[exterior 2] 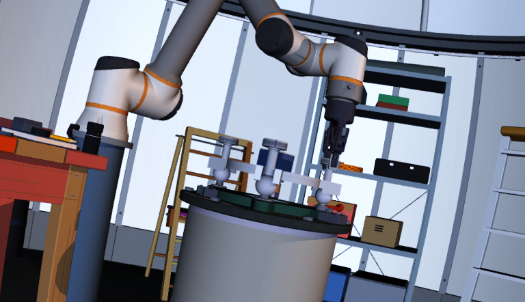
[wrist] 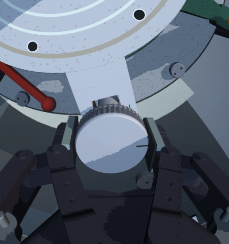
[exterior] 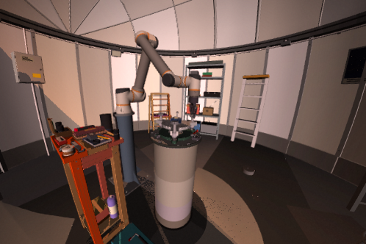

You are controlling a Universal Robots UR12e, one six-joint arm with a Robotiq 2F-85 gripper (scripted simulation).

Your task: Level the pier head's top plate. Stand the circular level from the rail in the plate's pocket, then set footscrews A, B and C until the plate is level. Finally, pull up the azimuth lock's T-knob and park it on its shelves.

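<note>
The circular level and the azimuth lock's T-knob are hidden from me behind the plate and the footscrews. The pale round top plate [wrist: 74, 32] sits on the pier head [exterior 2: 263, 206], with an arm reaching out to each footscrew. Two footscrews [exterior 2: 227, 141] [exterior 2: 274, 144] stand free with their knurled knobs up. The third footscrew's knurled knob [wrist: 111, 142], on the side toward the shelving, has a thin index line across its flat top. A red ball-ended lever [wrist: 48, 103] lies on the pier rim beside it. My gripper [wrist: 111, 143] [exterior 2: 332, 161] points straight down and is closed around that third knob.
The grey pier column [exterior: 175, 183] stands mid-floor with the arm's pedestal [exterior: 127, 147] behind it. An orange tool cart [exterior: 88, 176] stands on the left. Metal shelving [exterior 2: 391, 167] and a white ladder [exterior: 250, 108] line the far wall, with a wooden stepladder [exterior: 159, 110] nearby.
</note>
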